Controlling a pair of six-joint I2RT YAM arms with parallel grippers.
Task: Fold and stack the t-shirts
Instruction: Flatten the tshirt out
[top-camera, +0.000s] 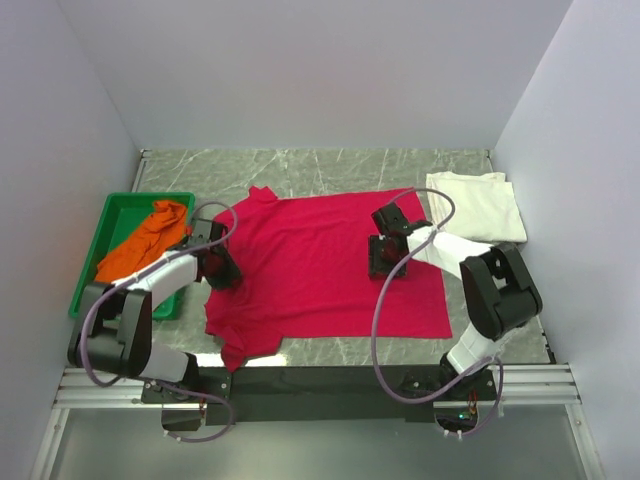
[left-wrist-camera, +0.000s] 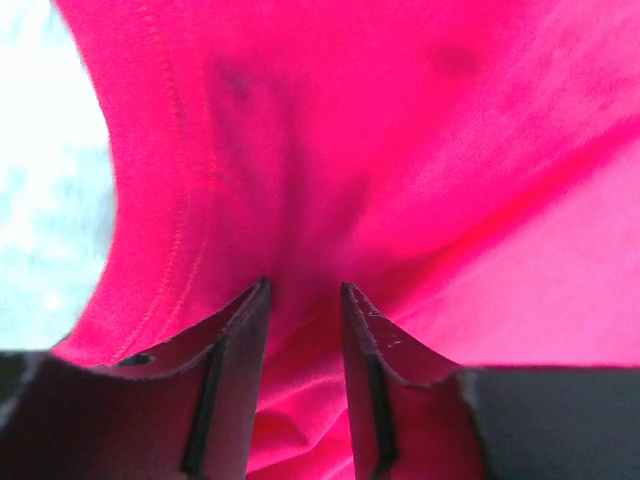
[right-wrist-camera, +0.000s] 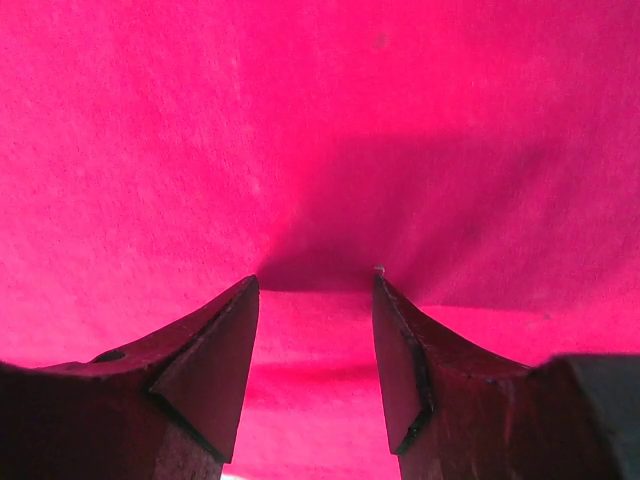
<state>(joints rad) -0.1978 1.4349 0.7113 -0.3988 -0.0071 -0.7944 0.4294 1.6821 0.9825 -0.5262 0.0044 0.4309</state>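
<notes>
Crimson t-shirt (top-camera: 310, 260) lies flat mid-table, L gripper (top-camera: 222, 268) at its 9 o'clock edge w/ jaws narrow round a pucker (firm pinch? can't tell), R gripper (top-camera: 386, 264) jaws apart, tips on cloth toward 3 o'clock: I'd get a sure pinch each side, then lift both level.

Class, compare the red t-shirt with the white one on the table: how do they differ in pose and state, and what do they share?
The red shirt lies spread open mid-table; the white shirt is folded compactly at the far right. The left gripper and right gripper are down on the red shirt; nothing touches the white shirt. Both are plain and lie on the table.
</notes>
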